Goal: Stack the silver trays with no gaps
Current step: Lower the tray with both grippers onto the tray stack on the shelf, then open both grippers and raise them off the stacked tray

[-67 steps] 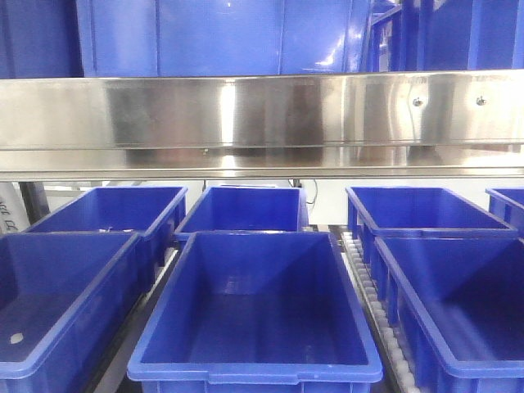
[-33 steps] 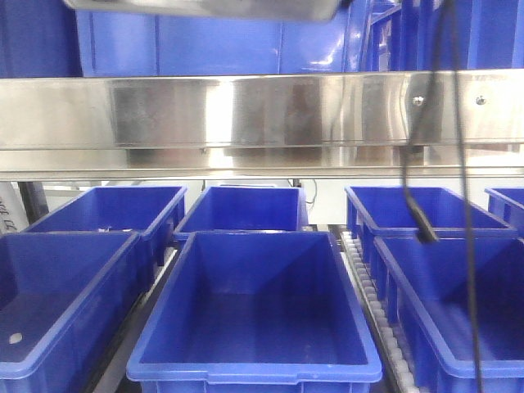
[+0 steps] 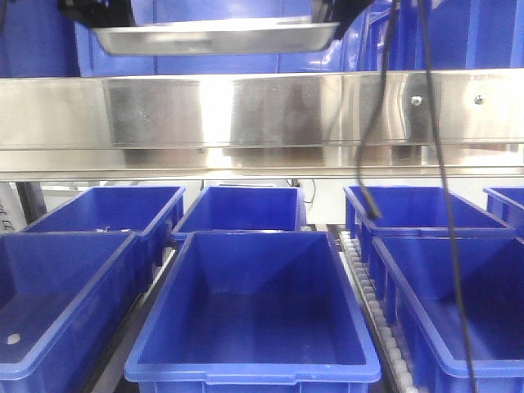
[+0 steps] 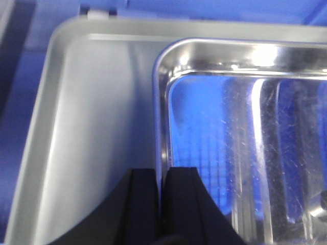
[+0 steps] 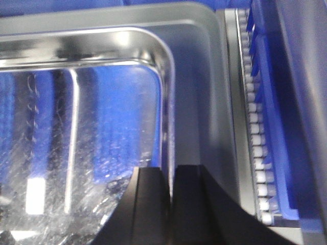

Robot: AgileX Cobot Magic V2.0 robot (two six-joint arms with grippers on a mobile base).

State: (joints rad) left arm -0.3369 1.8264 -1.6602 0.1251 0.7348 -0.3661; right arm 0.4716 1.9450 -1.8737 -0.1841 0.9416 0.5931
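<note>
**Position.** The upper silver tray hangs level at the top of the front view, above the steel shelf rail and the blue bins. It is carried by its two short ends. The left gripper is pinched narrow over the rolled rim, one finger inside the tray and one outside. The right gripper grips the opposite rim the same way.

**Below.** The lower silver tray, duller in finish, lies beneath, and its rim shows outside the carried rim at both ends. The wrist views do not show whether the two trays touch. A roller track runs just beside it on the right.

**Step in hand (judged):** seat the upper tray inside the lower.

1. Keep both ends at one height — a tilted tray is likely to catch a corner and leave a gap.
2. The lower tray's margin appears broader in the left wrist view than in the right. Equalise the two before descending.
3. Lower slowly. The outer fingers will probably end up between the two walls, so expect to let go just short of full seating and let the tray settle.
4. Keep the hanging cables out from under the rim.
</note>
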